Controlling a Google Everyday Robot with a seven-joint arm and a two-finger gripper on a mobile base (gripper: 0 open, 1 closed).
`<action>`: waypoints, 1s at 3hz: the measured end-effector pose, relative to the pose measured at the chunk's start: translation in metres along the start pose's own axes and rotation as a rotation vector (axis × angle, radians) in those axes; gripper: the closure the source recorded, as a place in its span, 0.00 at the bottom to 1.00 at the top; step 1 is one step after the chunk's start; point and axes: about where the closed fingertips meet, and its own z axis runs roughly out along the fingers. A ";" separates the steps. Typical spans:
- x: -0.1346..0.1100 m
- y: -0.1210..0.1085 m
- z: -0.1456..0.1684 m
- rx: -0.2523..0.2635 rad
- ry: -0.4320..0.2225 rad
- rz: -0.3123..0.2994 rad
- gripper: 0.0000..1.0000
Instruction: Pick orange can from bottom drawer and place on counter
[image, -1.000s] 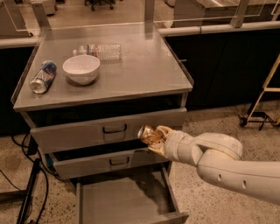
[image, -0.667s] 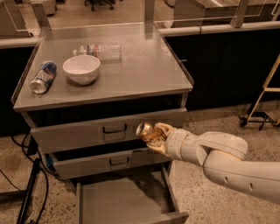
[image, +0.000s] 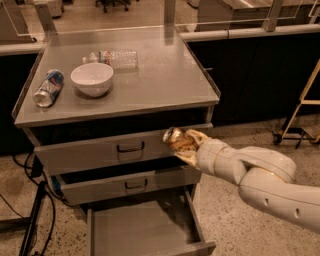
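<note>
Pinching the orange can (image: 175, 138), the end effector (image: 184, 144) hangs before the top drawer (image: 90, 154).

The gripper (image: 183, 145) holds the orange can (image: 174, 137) before the top drawer (image: 85, 154), above the bottom drawer (image: 140, 231), below the counter (image: 160, 75).

You see the gripper (image: 186, 146) at the right end of the top drawer (image: 100, 152), clasping the orange can (image: 175, 138). Its fingers cover much of the can's body, so you cannot read the markings. The arm (image: 260, 180) runs off the right edge and hides the right end of the top drawer. The lower edge cuts the bottom drawer (image: 140, 230) at its front. On the counter (image: 160, 75), the clear bottle (image: 112, 58) is blurred, and the label on the blue-and-silver can (image: 48, 87) is too small to read.
</note>
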 end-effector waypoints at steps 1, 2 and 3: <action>-0.003 -0.035 -0.014 0.114 -0.012 0.021 1.00; -0.011 -0.061 -0.025 0.210 -0.050 0.030 1.00; -0.012 -0.064 -0.023 0.224 -0.045 0.037 1.00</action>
